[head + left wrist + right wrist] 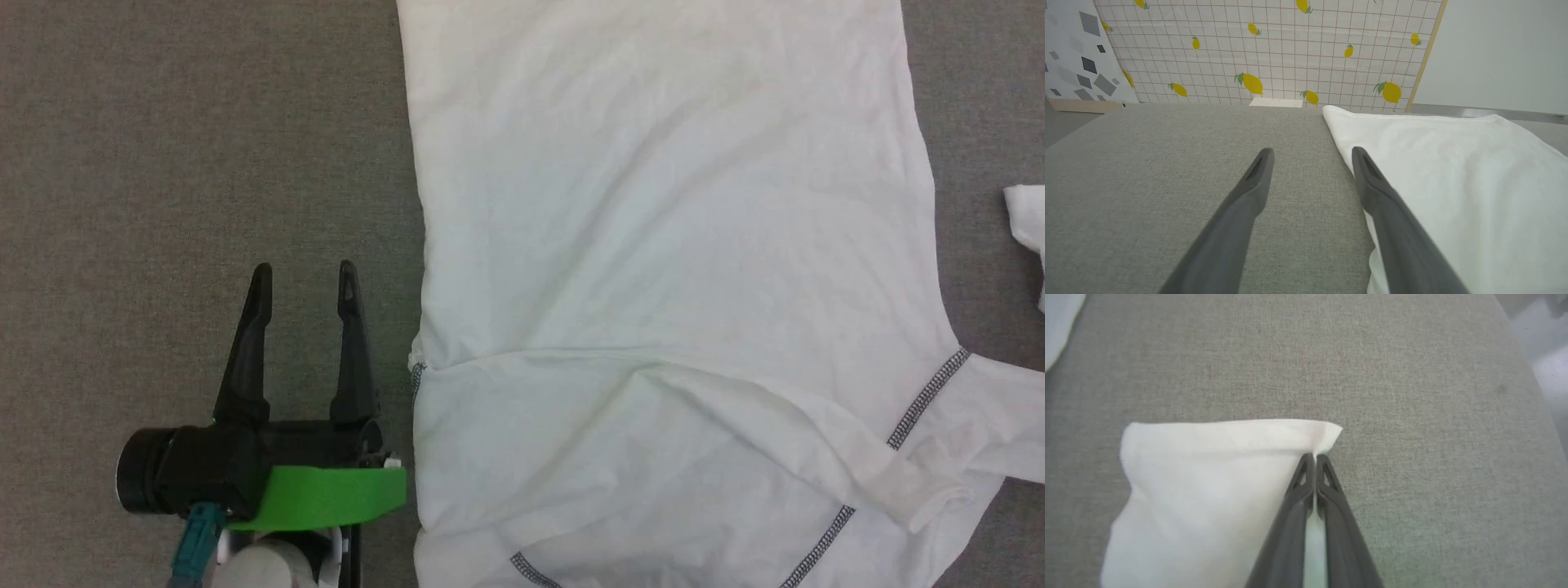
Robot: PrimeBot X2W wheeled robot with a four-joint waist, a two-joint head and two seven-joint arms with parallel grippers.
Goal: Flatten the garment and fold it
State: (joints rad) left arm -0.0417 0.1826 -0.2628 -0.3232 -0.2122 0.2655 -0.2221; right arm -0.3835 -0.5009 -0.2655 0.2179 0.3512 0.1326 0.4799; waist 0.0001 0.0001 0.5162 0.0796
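R gripper (1314, 457) on garment (1208, 477) (tight)

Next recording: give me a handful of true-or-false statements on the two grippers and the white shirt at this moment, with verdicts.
1. The left gripper is open. True.
2. The left gripper holds the garment. False: it holds nothing and sits over the grey fabric surface, beside the garment's edge.
3. The right gripper is shut on a corner of the garment's white fabric. True.
4. The garment lies on a bare wooden table. False: it lies on the grey fabric surface.
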